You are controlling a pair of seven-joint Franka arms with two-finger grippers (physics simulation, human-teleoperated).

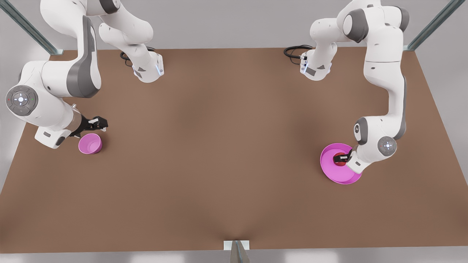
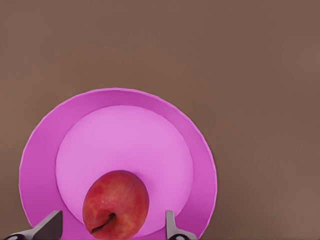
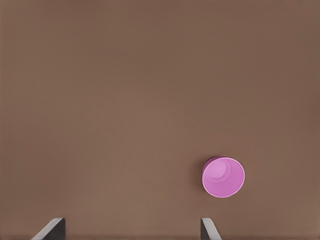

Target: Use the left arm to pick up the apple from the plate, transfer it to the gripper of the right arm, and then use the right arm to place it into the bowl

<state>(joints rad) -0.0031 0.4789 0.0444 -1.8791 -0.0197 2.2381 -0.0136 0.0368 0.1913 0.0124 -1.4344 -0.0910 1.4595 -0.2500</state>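
The red apple [image 2: 116,204] lies on the wide pink plate [image 2: 45,150], off the plate's centre. My left gripper [image 2: 111,226] is open, one finger on each side of the apple without touching it. In the front view this gripper [image 1: 342,159] hangs over the plate [image 1: 329,171] at the front view's right, with the apple [image 1: 341,164] partly hidden under it. The small deep pink bowl [image 1: 90,143] stands at the front view's left. My right gripper [image 1: 97,123] waits open just behind and above the bowl [image 3: 223,177], nothing between its fingers [image 3: 54,227].
The brown table [image 1: 226,146] stretches wide between plate and bowl. Both arm bases [image 1: 148,71] stand at the far edge with black cables [image 1: 294,51] beside them. Metal frame posts [image 1: 25,25] rise at the far corners.
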